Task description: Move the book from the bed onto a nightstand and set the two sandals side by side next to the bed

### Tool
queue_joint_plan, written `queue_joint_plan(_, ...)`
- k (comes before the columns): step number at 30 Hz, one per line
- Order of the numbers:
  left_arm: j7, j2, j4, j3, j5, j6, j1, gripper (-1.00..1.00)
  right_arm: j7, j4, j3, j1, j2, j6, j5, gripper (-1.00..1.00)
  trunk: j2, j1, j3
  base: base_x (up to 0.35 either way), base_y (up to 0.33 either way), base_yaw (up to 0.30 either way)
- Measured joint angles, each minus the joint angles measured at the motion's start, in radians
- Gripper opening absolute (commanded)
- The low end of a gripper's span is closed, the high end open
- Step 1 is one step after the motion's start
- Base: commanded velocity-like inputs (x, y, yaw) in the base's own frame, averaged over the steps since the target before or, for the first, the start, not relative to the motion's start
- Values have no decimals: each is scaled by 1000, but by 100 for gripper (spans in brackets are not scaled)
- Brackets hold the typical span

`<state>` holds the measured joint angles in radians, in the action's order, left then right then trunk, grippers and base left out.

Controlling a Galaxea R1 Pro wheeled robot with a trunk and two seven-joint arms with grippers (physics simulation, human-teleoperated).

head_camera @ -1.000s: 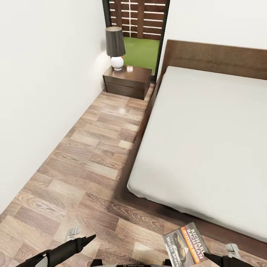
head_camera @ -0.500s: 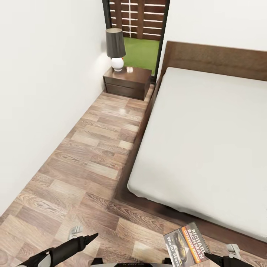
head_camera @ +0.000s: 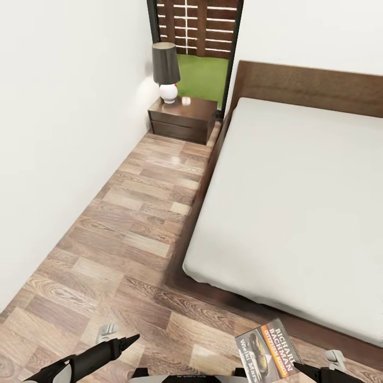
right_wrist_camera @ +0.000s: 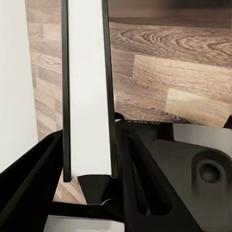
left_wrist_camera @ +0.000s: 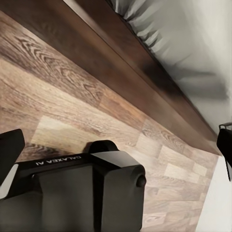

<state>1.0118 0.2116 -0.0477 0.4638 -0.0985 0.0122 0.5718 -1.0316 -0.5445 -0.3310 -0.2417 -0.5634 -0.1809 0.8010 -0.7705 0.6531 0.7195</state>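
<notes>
The whole view slides slightly toward 6 o'clock; the nightstand (head_camera: 183,118) and lamp (head_camera: 165,70) now sit lower in frame.

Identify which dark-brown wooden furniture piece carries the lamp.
The nightstand in the far corner by the window: the black-shaded lamp stands on it. The bed frame carries the light-grey mattress.

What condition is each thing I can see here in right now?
book: off the bed, held edge-on in the right gripper, jaws shut on it.
left gripper: empty, above the floor; open or shut, cannot tell.
bed: mattress bare.
nightstand: drawers closed, lamp upright on top.
</notes>
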Motion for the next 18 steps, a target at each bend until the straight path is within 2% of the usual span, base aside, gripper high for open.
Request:
queue_joint_plan(7, 1, 0, 0, 0, 0, 0, 0, 100, 0, -1, 0, 0, 0, 0, 0, -100, 49, -27, -24, 0, 0, 0)
queue_joint_plan(18, 2, 1, 0, 1, 0, 0, 0, 100, 1, 0, 1, 0, 1, 1, 0, -100, 126, -69, -75, 0, 0, 0)
